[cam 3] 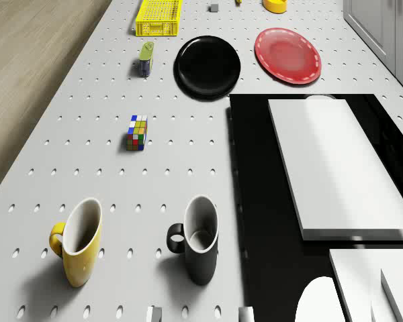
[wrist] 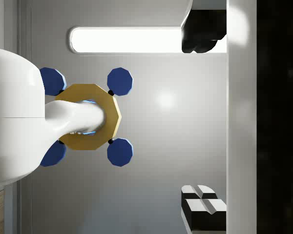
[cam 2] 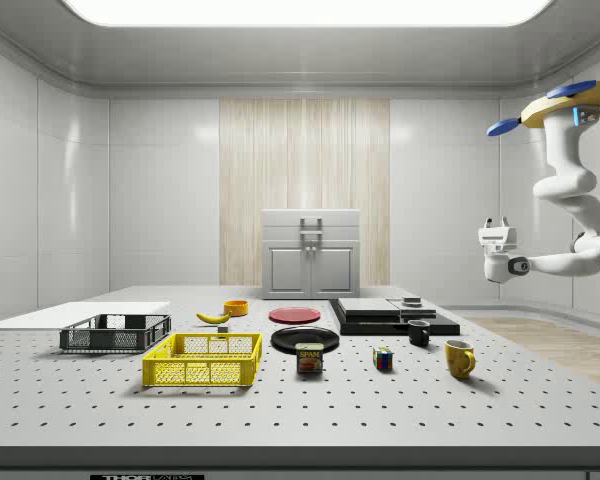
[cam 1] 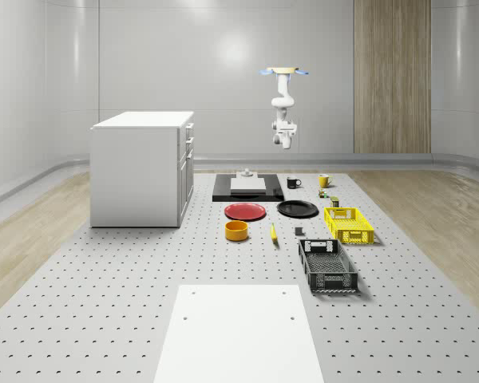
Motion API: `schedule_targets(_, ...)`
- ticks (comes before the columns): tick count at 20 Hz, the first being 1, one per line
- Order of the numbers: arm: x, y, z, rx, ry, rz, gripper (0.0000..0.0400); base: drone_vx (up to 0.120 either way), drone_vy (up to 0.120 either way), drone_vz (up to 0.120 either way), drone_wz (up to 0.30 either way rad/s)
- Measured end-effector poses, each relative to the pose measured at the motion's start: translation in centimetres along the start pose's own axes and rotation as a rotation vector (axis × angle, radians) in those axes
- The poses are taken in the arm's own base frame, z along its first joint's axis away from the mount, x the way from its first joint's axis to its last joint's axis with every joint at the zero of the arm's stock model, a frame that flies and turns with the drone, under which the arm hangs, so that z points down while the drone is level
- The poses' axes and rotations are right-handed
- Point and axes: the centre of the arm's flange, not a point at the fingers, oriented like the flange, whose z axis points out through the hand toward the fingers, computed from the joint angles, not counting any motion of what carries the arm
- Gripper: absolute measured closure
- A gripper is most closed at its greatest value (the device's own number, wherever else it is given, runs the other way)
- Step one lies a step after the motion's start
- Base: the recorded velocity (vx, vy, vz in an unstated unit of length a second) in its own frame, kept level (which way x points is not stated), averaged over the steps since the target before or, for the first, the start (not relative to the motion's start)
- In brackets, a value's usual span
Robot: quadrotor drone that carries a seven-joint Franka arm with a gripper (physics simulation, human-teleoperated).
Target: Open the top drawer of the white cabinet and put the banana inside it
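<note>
I am watching the drone [cam 1: 285, 72] hovering high in the upper middle of the whole-scene view, above the far end of the perforated table [cam 1: 104, 303]. In the side view it is hanging at the upper right edge of the frame. Its white arm is curling down beneath it. The gripper [cam 1: 285, 142] is hanging in the air well above the tabletop, touching nothing. In the wrist view the gripper [wrist: 200, 118] is looking up at the drone's gold body and blue rotors. Its two fingers [wrist: 201, 35] are standing wide apart and released, with nothing between them.

The banana [cam 1: 274, 233] is lying on the table just right of the orange bowl [cam 1: 237, 230] in the whole-scene view. It is below the red plate [cam 1: 246, 211] and the black plate [cam 1: 297, 209], and left of the yellow basket [cam 1: 349, 224]. It is well apart from the gripper.

The white cabinet [cam 1: 140, 167] is standing at the centre left of that view, with its top drawer [cam 1: 189, 132] sitting flush with the front. In the side view the cabinet is facing me from the middle of the frame.

Below the drone, a black mug [cam 3: 198, 241] and a yellow mug [cam 3: 77, 245] are standing upright side by side, next to a black mat [cam 3: 262, 201].
</note>
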Motion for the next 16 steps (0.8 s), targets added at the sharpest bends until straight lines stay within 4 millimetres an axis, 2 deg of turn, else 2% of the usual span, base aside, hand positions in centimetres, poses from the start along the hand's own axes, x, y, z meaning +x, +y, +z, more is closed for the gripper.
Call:
schedule_targets(5,-0.2,0.4,-3.6,0.014,-0.008,0.002,0.0,0.0,0.0,0.0,0.0)
schedule_targets(7,1.8,2.3,-4.4,0.226,-0.222,0.004,0.0,0.0,0.0,0.0,0.0)
schedule_targets(8,2.9,3.3,-4.4,0.341,-0.338,0.004,0.0,0.0,-0.08,0.0,0.0)
schedule_targets(11,5.2,5.4,-3.3,0.628,-0.627,0.003,0.0,0.12,-0.12,0.0,0.0)
schedule_targets(16,6.7,6.6,-1.3,0.908,-0.907,0.0,0.0,0.12,-0.12,0.016,0.0)
